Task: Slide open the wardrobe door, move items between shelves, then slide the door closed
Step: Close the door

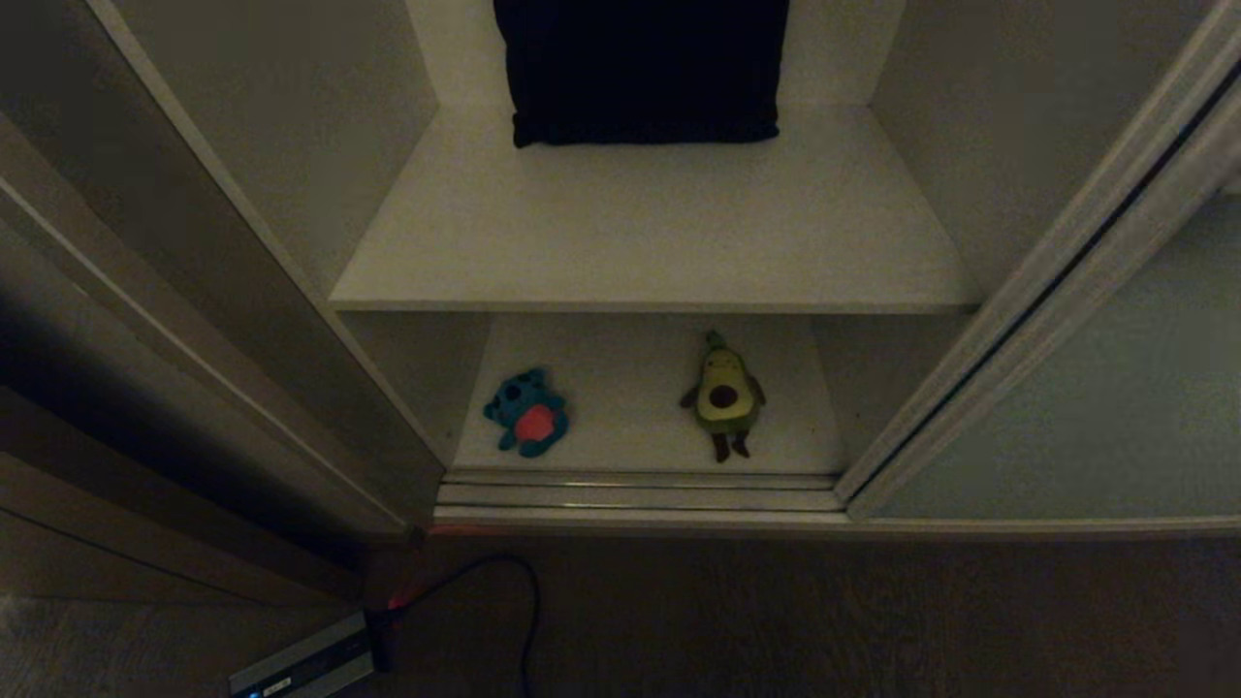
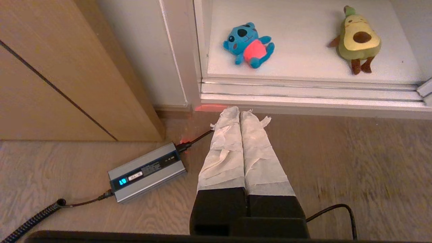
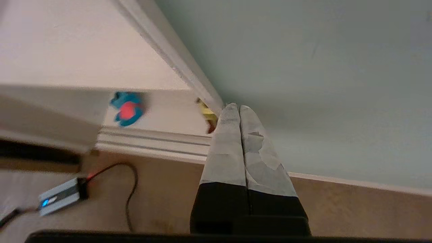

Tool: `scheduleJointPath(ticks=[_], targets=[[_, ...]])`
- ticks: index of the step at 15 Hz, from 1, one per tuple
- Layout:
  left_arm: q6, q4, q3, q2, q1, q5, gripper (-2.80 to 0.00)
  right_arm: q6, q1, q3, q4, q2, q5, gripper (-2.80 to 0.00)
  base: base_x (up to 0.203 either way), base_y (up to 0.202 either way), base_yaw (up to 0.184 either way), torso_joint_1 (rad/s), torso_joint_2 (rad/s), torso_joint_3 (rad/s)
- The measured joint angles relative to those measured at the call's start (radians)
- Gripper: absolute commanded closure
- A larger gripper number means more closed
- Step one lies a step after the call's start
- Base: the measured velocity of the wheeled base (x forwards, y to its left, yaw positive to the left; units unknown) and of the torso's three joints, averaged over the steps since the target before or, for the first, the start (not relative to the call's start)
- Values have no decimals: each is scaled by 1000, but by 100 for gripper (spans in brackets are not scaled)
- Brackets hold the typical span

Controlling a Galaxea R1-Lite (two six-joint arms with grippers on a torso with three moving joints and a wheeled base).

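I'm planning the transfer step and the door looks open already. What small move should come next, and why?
Probably swing the right pincer in from the door toward the avocado and open it. Both toys, with the teal monster, lie on the lower shelf; the upper shelf has bare room, and both pincers are shut.

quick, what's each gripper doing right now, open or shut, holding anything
left gripper: shut, holding nothing, hanging over the floor before the wardrobe.
right gripper: shut, holding nothing, by the sliding wardrobe door.
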Motion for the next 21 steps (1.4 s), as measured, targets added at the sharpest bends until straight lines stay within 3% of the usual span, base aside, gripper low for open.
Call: scheduleJointPath(ticks=[4, 10, 13, 16, 21], targets=[[0, 0, 0, 0, -1, 0, 0, -8, 182, -2, -5, 0, -102, 0, 0, 0, 0, 0, 0, 0], [0, 0, 0, 0, 0, 0, 0, -16, 531, 3, -2, -6, -264, 0, 0, 0, 0, 0, 0, 0], [0, 0, 0, 0, -1, 0, 0, -40, 644, 39, 22, -64, -280, 0, 0, 0, 0, 0, 0, 0], [0, 0, 0, 0, -1, 0, 0, -80, 654, 84, 100, -138, -278, 0, 0, 0, 0, 0, 0, 0], [0, 0, 0, 0, 0, 0, 0, -94, 462, 122, 161, -220, -276, 0, 0, 0, 0, 0, 0, 0]])
